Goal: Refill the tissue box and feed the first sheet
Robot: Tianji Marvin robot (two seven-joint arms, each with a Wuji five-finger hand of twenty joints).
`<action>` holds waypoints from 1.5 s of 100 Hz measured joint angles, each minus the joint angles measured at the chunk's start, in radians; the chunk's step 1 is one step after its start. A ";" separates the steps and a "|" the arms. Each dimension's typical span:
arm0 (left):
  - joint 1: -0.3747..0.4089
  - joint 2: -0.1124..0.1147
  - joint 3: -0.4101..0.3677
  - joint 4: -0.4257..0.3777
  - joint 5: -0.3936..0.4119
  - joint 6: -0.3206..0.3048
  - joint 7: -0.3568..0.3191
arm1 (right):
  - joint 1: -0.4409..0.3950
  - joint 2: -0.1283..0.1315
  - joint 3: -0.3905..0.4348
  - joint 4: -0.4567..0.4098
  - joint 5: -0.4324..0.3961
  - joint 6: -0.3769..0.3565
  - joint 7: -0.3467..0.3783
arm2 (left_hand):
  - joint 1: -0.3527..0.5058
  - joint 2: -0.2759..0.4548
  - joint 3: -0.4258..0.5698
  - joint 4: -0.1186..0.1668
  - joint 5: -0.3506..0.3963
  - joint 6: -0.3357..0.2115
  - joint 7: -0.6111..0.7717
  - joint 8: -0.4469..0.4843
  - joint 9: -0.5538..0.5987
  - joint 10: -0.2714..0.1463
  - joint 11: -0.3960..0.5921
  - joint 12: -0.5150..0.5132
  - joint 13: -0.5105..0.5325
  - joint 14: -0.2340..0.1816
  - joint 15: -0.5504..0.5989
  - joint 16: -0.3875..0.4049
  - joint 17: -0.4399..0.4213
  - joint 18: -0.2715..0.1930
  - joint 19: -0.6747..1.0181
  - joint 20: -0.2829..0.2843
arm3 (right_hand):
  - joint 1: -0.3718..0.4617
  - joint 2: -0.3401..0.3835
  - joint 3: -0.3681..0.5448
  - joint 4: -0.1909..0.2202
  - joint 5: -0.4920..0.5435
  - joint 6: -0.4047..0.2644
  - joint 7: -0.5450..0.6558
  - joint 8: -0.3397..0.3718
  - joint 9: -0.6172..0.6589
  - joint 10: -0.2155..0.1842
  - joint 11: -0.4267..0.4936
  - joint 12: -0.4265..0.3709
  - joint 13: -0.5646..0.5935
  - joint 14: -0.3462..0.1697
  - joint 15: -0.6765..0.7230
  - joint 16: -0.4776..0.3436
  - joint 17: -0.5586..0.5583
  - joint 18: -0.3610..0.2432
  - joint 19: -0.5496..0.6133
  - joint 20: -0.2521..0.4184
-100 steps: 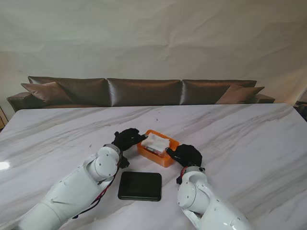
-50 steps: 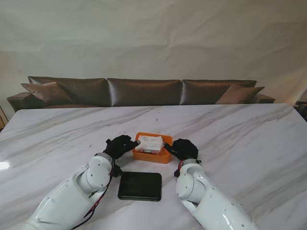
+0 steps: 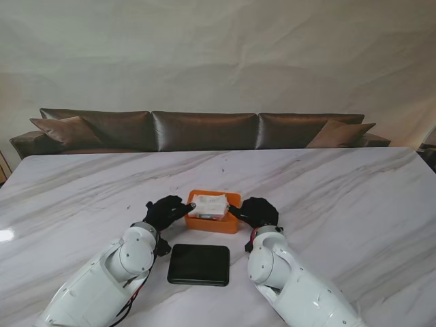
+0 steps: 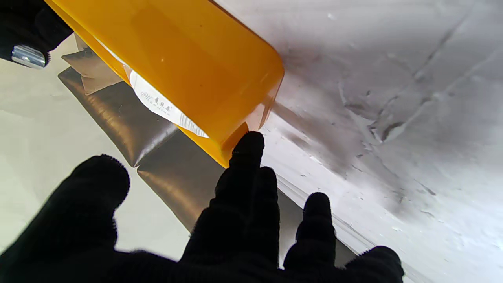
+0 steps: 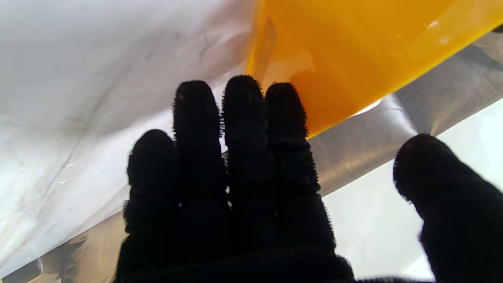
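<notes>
Here, left hand (image 3: 165,210) and right hand (image 3: 257,211) flanking orange tissue box (image 3: 214,221), fingers (image 4: 245,157) spread, fingertips touching, gripping nothing.

1 orange tissue box (image 3: 214,212), 1 tissue pack (image 3: 208,205), 1 black lid (image 3: 199,264), 2 gloved hands

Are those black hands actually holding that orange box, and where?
Neither grips it: left hand and right hand flank the orange box at its short ends, fingers open.

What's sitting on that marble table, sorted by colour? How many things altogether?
Orange: 1, the tissue box
White: 1, the tissue pack inside it
Black: 1, the flat lid nearer to me
Total: 3, not counting the two gloved robot hands.
</notes>
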 measured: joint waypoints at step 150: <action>0.411 0.042 -0.294 -0.452 0.032 0.171 -0.032 | -0.201 0.043 0.096 -0.310 -0.053 0.204 0.084 | 0.002 0.037 -0.092 0.043 -0.022 -0.059 0.015 0.002 0.328 0.201 0.065 0.044 0.525 0.209 0.448 0.089 0.550 -0.014 0.008 0.045 | -0.144 -0.020 -0.126 0.110 -0.224 0.029 -0.130 -0.028 -0.194 0.057 -0.024 -0.056 -0.066 0.043 -0.121 -0.064 -0.005 0.034 -0.058 -0.046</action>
